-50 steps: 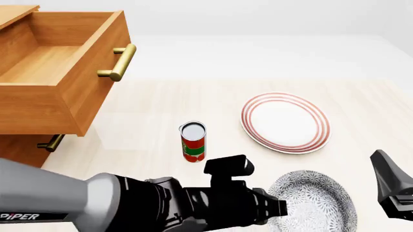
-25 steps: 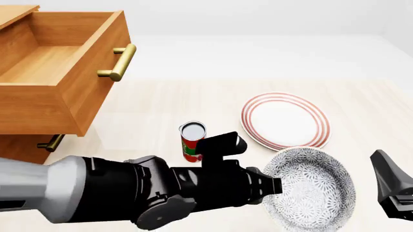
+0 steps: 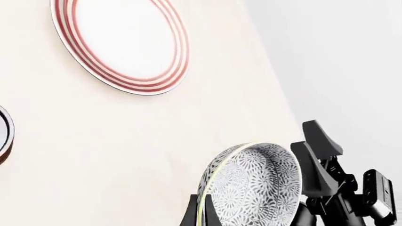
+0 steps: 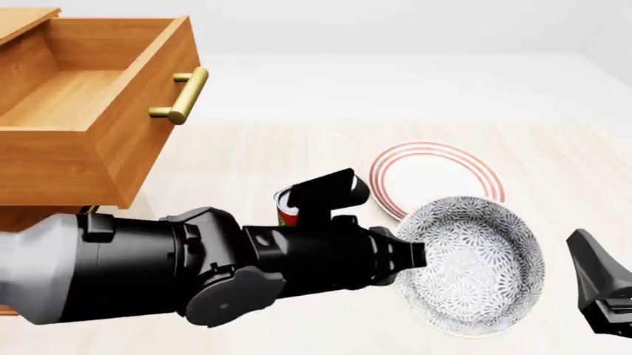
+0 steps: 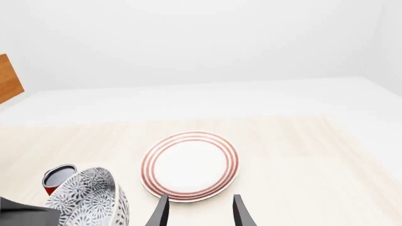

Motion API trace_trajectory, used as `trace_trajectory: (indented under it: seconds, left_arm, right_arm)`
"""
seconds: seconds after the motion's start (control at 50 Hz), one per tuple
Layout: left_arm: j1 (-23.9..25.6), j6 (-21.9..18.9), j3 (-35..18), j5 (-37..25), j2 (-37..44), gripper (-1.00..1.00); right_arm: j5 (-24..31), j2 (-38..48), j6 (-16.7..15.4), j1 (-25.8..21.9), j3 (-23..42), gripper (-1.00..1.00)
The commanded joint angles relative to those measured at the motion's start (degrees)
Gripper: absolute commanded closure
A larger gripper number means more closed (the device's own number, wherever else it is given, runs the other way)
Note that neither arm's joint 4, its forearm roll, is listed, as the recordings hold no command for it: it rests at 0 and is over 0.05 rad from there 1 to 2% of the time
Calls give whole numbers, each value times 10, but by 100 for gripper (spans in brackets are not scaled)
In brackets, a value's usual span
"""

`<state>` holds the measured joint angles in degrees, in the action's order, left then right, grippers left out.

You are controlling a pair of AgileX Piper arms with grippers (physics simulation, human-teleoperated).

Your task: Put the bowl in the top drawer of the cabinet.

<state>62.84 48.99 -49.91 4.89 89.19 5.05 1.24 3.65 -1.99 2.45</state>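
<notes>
I have the round, deep white ceramic bowl with the dense blue-grey speckle clamped by its rim in my left jaws, one finger on each face of the wall, and it hangs tipped well on edge, seemingly clear of the pale wood counter with its mouth turned away from the arm. The step in hand, as I judge it, is the carry to the large light-brown wooden top drawer with the brass bar handle, which stands pulled out of the light-brown wooden cabinet, well away from the jaws on the arm's own side and higher than they are. To do it well I would lift first so the bowl's lower edge clears the drawer's front wall and handle, swing across slowly because a rim pinch on a tilted bowl can slip, and level the bowl before letting go low inside. The small red and green tin can stands close behind my wrist, so I would keep the sweep above it. My right jaws stand apart and hold nothing, pointed at the flat white plate with red rings, which lies just beyond them. As for contents: the bowl is empty, the plate is bare, the drawer shows only its wooden floor, and the can's dark open top tells me nothing of what is inside.
</notes>
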Motion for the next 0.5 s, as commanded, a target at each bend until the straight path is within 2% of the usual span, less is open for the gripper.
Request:
trace_trajectory:
  seconds: [0.02,0.5]
  left_arm:
    - [-8,-10,-10,-21,-25,100]
    - [-35,-33,-51,-95,-78,100]
  right_arm:
    - [0,0,0,0,0,-100]
    - [0,0,0,0,0,-100]
